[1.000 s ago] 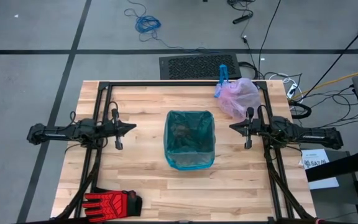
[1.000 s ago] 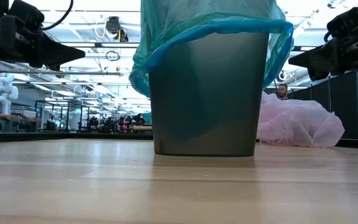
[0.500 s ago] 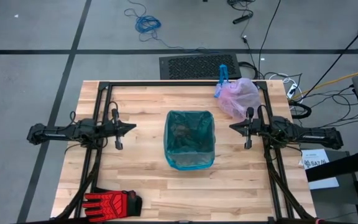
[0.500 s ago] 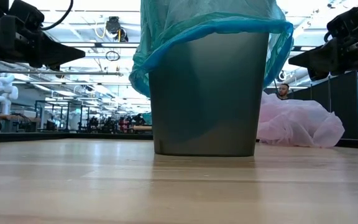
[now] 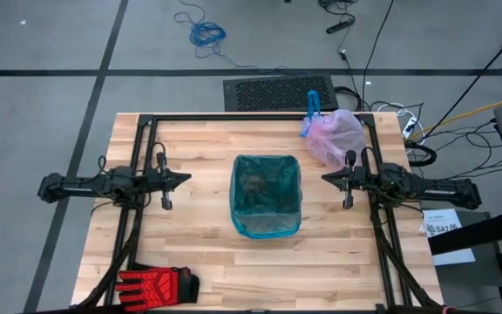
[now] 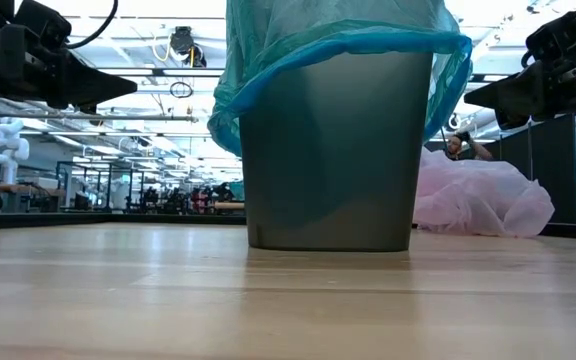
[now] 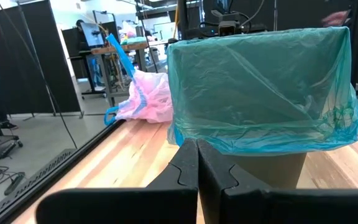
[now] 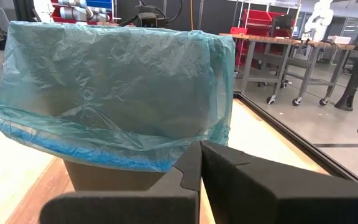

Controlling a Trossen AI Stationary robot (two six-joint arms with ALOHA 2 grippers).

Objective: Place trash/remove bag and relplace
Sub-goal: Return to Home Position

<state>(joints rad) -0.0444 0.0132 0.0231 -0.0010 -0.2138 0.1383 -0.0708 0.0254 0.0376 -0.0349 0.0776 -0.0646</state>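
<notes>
Nothing on the table (image 5: 190, 253) has shifted; only a person (image 6: 460, 146) beyond the bin (image 6: 328, 170) has raised an arm; left gripper (image 5: 184, 178) hangs left of the bin, fingers pressed together; teal bag (image 5: 266, 194) lines the upright bin, mouth upward; pink bag (image 5: 338, 139) slumps behind-right, blue tie (image 5: 311, 106) pointing away from the bin; right gripper (image 5: 327, 178) hangs right, fingers together.

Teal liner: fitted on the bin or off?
Fitted. The teal bag lines the upright bin, its edge folded down over the rim in every view.
</notes>
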